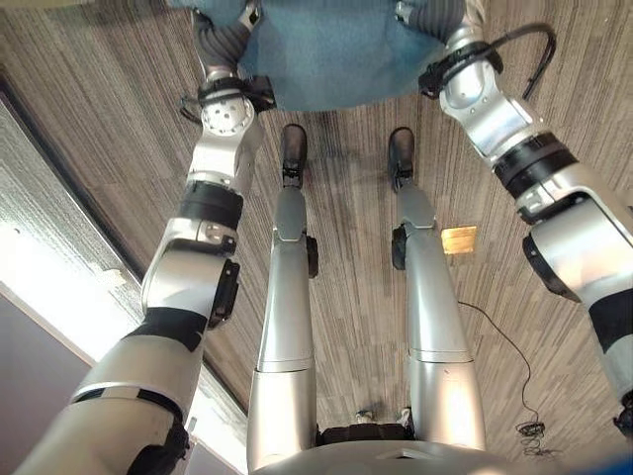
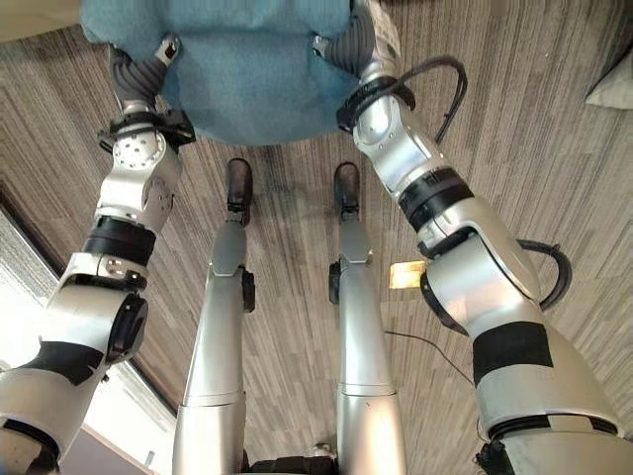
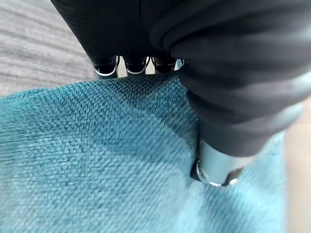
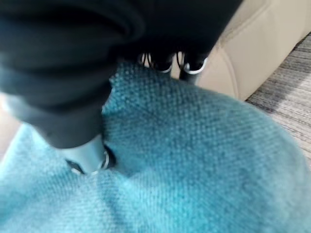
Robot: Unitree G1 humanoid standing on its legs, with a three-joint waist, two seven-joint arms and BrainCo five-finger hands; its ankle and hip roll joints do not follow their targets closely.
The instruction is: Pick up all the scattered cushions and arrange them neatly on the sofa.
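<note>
A teal woven cushion [image 1: 326, 54] hangs at the top of the eye views, above the floor, held between both hands. My left hand [image 3: 218, 97] grips one side of it, the thumb pressed into the cloth and the fingers [image 3: 135, 65] curled over its edge. My right hand [image 4: 73, 73] grips the opposite side the same way, thumb dug in and fingers [image 4: 190, 64] hooked over the rim. Both dark ribbed wrists [image 2: 138, 69] [image 2: 346, 42] meet the cushion's lower corners. Just behind the cushion stands the beige sofa [image 4: 252, 43].
Striped grey-brown carpet [image 1: 119, 119] runs under me. A small tan tag [image 1: 459, 238] lies on it at the right. A pale cushion-like corner [image 2: 615, 81] shows at the right edge. A bright light strip [image 1: 59, 287] runs along the left.
</note>
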